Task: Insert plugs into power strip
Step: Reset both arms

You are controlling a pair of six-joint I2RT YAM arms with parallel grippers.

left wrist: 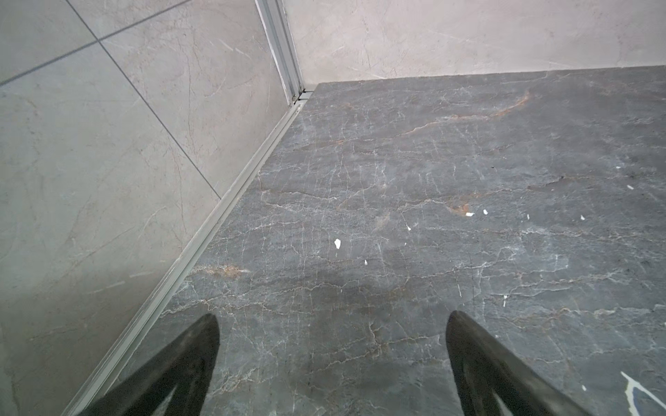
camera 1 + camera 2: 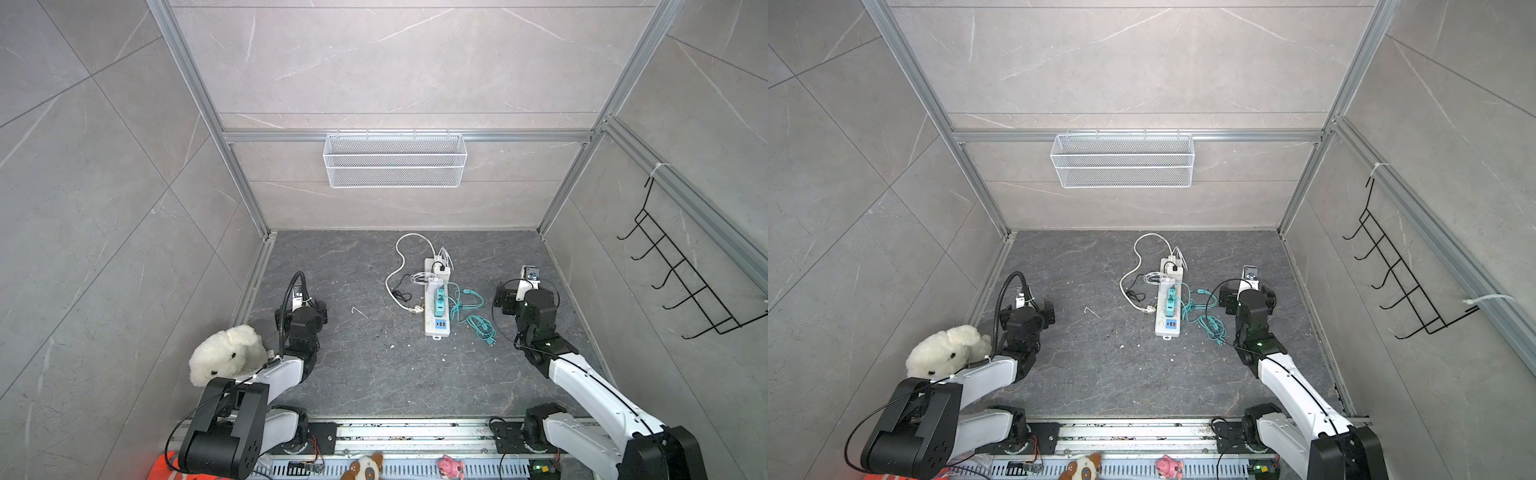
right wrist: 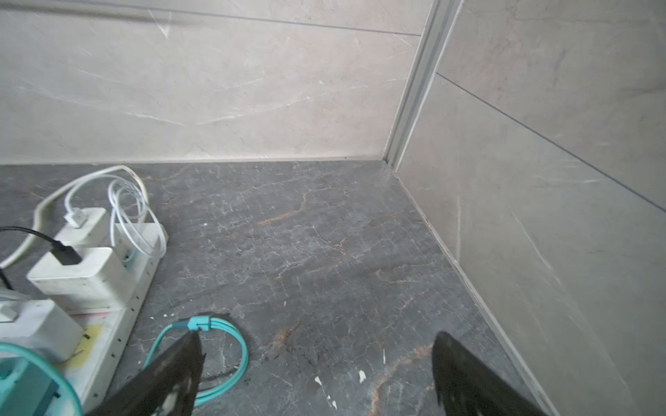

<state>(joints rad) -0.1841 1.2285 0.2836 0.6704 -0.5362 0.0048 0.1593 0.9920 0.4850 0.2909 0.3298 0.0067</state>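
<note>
The power strip [image 2: 436, 316] lay flat on the dark stone table [image 2: 365, 374], slightly right of centre in both top views, between the two arms. Its long axis ran from the robot's side towards the back wall [image 2: 395, 83], nearly straight. The end bearing the blue port panel [image 2: 441, 324] pointed at the robot. The opposite end gave off the thick white cord [image 3: 38, 216], which looped out to the robot's left and ended on the table just beside the strip.

The plugs [image 2: 441, 272] stood in one row along the strip's face: three white plugs [image 3: 77, 277] towards the far end and two teal plugs [image 2: 439, 297] nearer the robot. Whether each was fully seated could not be told. The teal cables [image 2: 473, 318] lay coiled on the table at the strip's right side. A black cable [image 2: 401, 293] lay at its left.

The left gripper [image 1: 332, 315] had its fingers wide apart and held nothing. It was over bare table near the left wall [image 1: 108, 180], well apart from the strip.

The right gripper [image 3: 319, 334] also had its fingers wide apart and held nothing. It was just to the right of the strip's far half. In the right wrist view one finger overlapped a loop of teal cable, but contact could not be confirmed.

A white plush toy [image 2: 226, 353] lay beside the left arm.
</note>
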